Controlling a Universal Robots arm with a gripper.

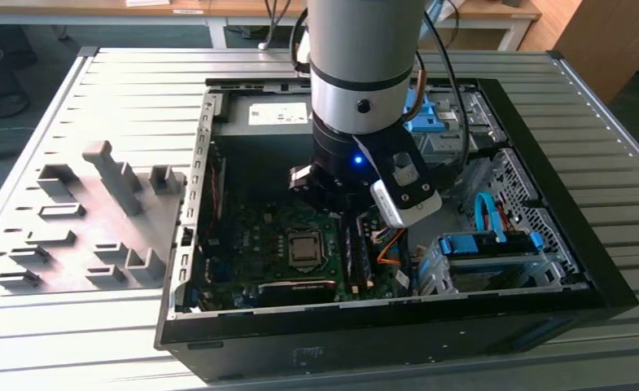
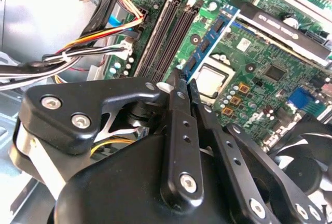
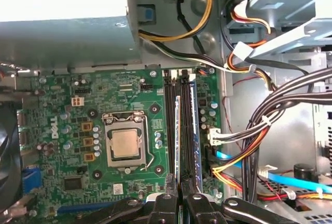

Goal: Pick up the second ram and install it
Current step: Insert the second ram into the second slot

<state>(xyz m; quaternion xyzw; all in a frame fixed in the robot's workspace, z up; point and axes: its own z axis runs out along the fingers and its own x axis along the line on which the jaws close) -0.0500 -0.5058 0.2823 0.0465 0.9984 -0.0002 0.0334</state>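
My gripper (image 2: pixel 185 81) is shut on the second ram (image 2: pixel 212 32), a blue-green board with black chips that sticks out past the black fingertips (image 2: pixel 179 92). In the first wrist view the second ram (image 3: pixel 178 136) appears edge-on, running away from the gripper (image 3: pixel 179 195) along the black memory slots (image 3: pixel 168 120) of the green motherboard (image 3: pixel 62 130). Another stick (image 3: pixel 193 125) stands in the slot right beside it. I cannot tell whether the held stick touches a slot. In the exterior view the gripper (image 1: pixel 347 213) hangs inside the open computer case (image 1: pixel 406 326), just above the slots.
The processor socket (image 3: pixel 124 143) lies beside the slots, and bundles of coloured cables (image 3: pixel 259 130) run on their other side. A blue drive cage (image 1: pixel 482 252) fills the case at the exterior view's right. A grey holder plate with blocks (image 1: pixel 91 220) lies outside the case at the exterior view's left.
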